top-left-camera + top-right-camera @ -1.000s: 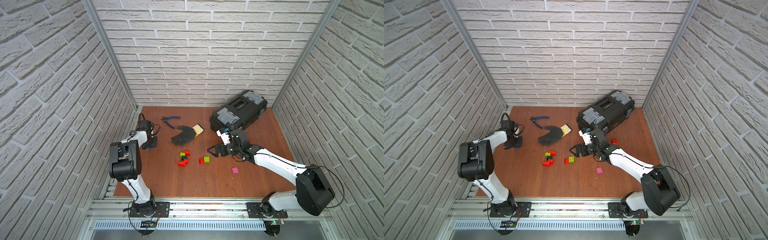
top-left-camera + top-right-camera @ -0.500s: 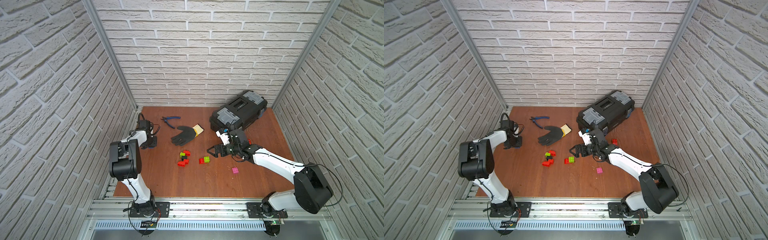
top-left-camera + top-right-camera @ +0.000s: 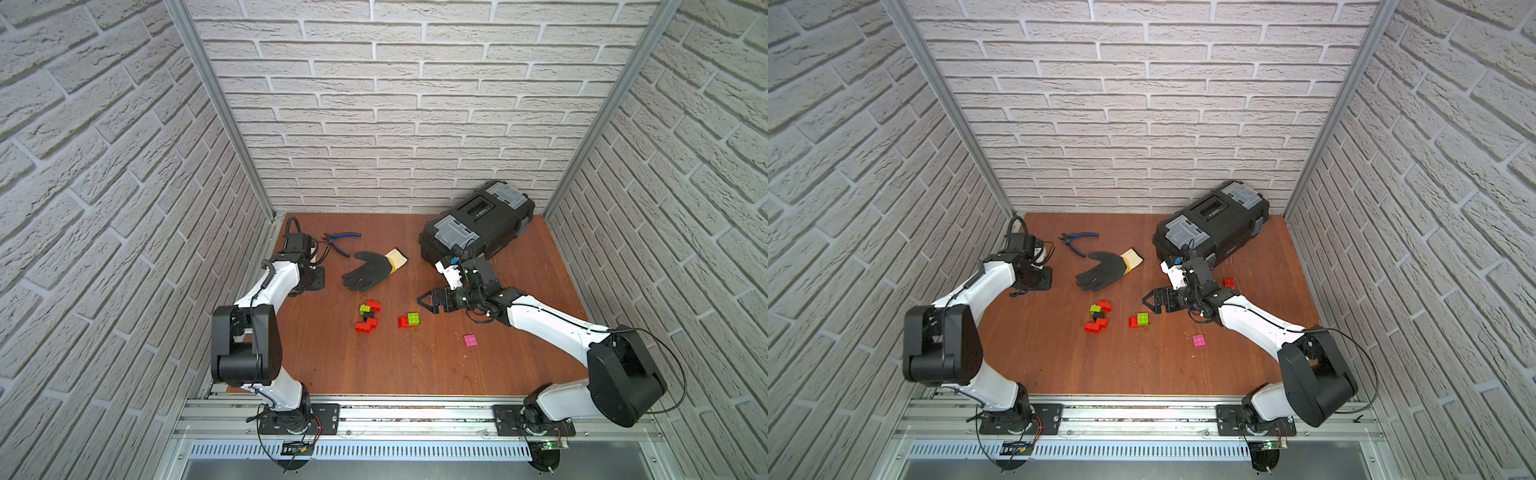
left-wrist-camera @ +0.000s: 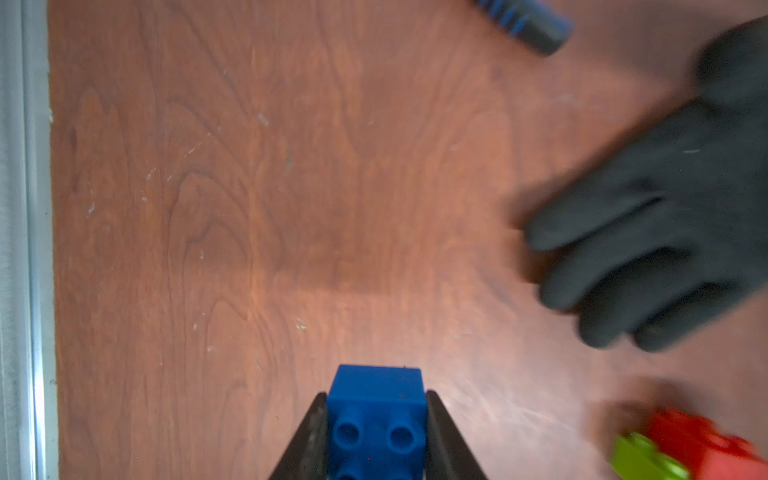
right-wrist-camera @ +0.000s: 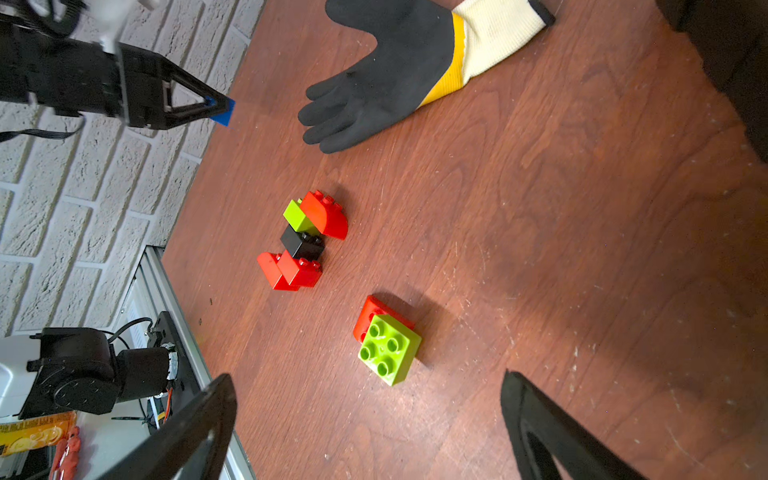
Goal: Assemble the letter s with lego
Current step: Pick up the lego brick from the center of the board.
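Note:
My left gripper (image 4: 375, 395) is shut on a blue lego brick (image 4: 376, 419), low over the table's left side near the wall (image 3: 309, 282). The right wrist view shows the same brick (image 5: 222, 111) at that gripper's tip. In mid-table lies a cluster of red, lime green and black bricks (image 3: 368, 318) (image 5: 303, 241). Right of it, a lime green brick sits on a red one (image 3: 409, 320) (image 5: 388, 347). My right gripper (image 3: 426, 302) (image 5: 368, 386) stands wide open and holds nothing, just right of that pair. A pink brick (image 3: 470, 340) lies apart, and a red brick (image 3: 1229, 282) lies beside the right arm.
A black work glove (image 3: 368, 270) lies palm up behind the bricks, with blue-handled pliers (image 3: 338, 241) behind it. A black toolbox (image 3: 478, 224) fills the back right corner. Brick-pattern walls close the table on three sides.
The left jaws have closed the last bit onto the blue brick. The right arm has shifted slightly, its gripper still wide open. The bricks on the table have not moved.

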Motion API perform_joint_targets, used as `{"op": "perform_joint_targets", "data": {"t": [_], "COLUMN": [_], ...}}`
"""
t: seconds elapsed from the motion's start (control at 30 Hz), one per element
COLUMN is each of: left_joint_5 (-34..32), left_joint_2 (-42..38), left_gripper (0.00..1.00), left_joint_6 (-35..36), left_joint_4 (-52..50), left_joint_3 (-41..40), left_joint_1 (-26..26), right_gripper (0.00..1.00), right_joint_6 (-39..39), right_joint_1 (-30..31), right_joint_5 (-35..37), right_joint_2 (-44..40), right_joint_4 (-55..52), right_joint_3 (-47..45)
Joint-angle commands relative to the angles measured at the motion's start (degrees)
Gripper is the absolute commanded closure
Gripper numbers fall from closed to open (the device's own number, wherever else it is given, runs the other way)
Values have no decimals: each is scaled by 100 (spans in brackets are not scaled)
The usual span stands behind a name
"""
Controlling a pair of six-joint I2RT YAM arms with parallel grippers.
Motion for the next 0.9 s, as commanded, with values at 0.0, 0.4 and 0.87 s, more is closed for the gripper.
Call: {"op": "perform_joint_targets", "data": {"t": [0.0,0.4,0.87], "left_joint_5": [66,-341,-1394], "left_joint_2": [-383,-810,263], "left_gripper": [70,66,66], "left_joint_6": [-577,-2026,-3627], "left_joint_4": [-487,-1028,-1362], "left_joint_3": [78,359,1222], "left_joint_1": [-308,-2114,-4125], "right_gripper": [0,0,0], "right_joint_6": [-17,43,-68], "right_joint_1": [-52,-263,-496], "right_joint_5": [12,84,154], "right_joint_2": [-6,-179,-770], "right_joint_4": [-35,-410,-844], "right_joint_3": [11,-192,-635]}}
